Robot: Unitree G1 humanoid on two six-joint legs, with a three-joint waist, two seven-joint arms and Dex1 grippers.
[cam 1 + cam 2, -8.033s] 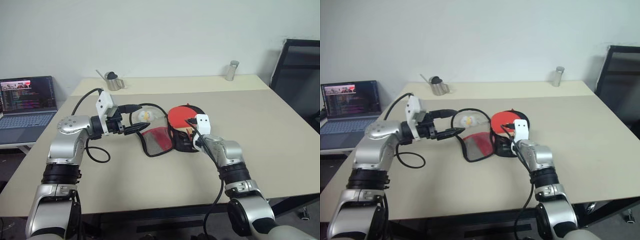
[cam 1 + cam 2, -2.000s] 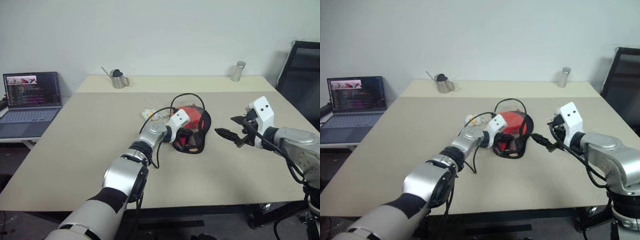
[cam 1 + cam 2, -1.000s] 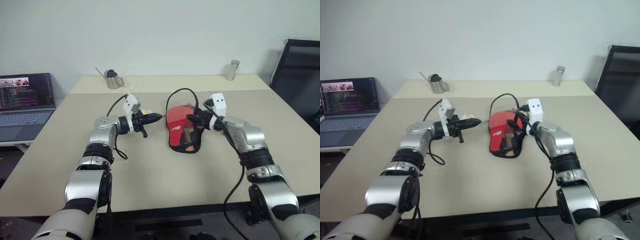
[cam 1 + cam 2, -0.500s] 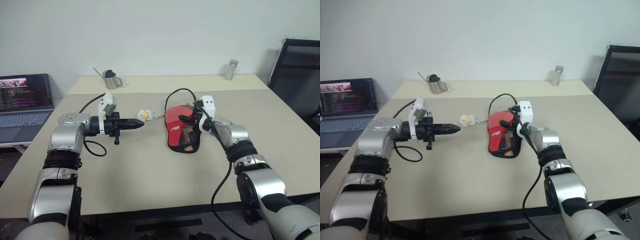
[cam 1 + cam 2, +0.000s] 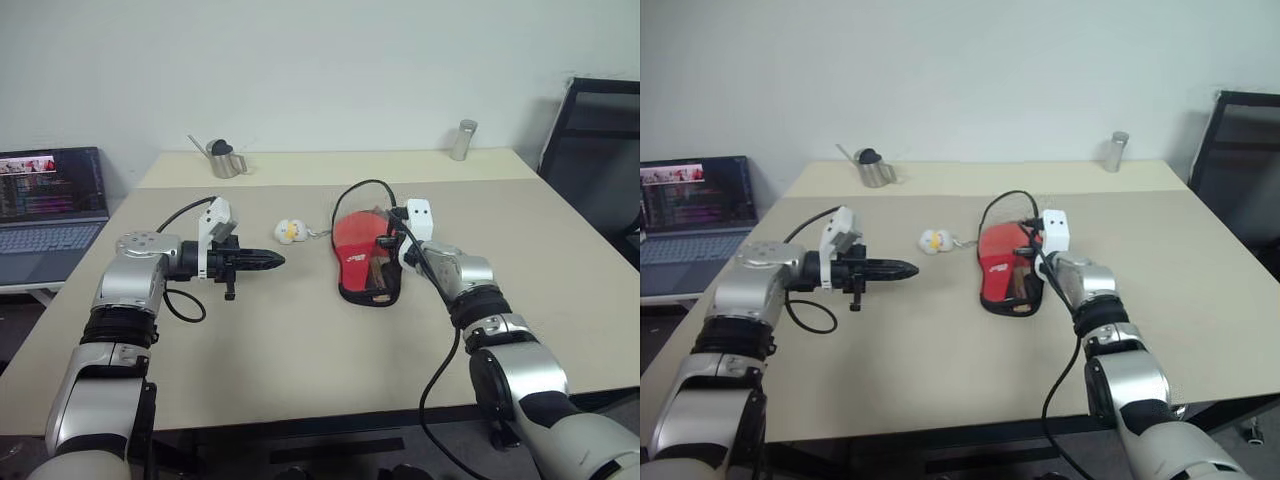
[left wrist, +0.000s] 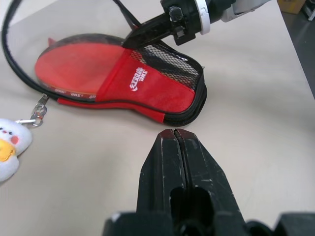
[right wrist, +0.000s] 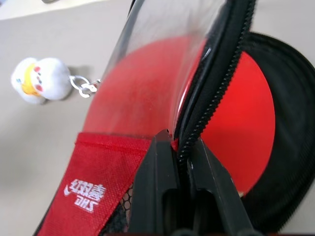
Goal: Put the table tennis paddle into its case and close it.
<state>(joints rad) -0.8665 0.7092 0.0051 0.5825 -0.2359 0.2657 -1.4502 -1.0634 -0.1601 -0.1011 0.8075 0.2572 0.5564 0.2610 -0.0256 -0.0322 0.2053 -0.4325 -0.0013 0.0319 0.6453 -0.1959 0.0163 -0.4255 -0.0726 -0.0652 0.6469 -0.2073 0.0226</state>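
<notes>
At the far left, off the table on a lower side desk: an open laptop [image 5: 52, 200], screen lit. Next, over the beige tabletop [image 5: 300, 370], left gripper [image 5: 275, 261] held level, fingers pressed together on nothing, tip aimed toward the case and well apart from it. Behind it, near the far edge, a small steel pitcher [image 5: 222, 158]. Just past the left fingertips, a white-and-yellow plush keychain [image 5: 290, 231] lying on the surface, close beside the case.

At centre: the case [image 6: 147, 86] flat on the table, red logo side up, round end not zipped, lid edge raised. Table tennis paddle [image 6: 74, 66] already lying inside, red rubber face visible through the gap. Right gripper [image 7: 179, 140] pinched tight on the black zipper edge of the raised lid.

Probably the step in hand: lowering the lid and starting the zip. To do it well: keep the pinch on the zipper tape rather than the thin clear panel, bring the lid down square over the blade so both zipper rows meet, pin the handle end with the free left gripper so the soft pouch cannot slide or spin. Likely risk: fabric bunching, or the whole case dragging along the smooth top.

Further right: a metal tumbler [image 5: 461, 140] near the far edge, then a black chair [image 5: 600, 150] beside the table. Plain white wall behind.
</notes>
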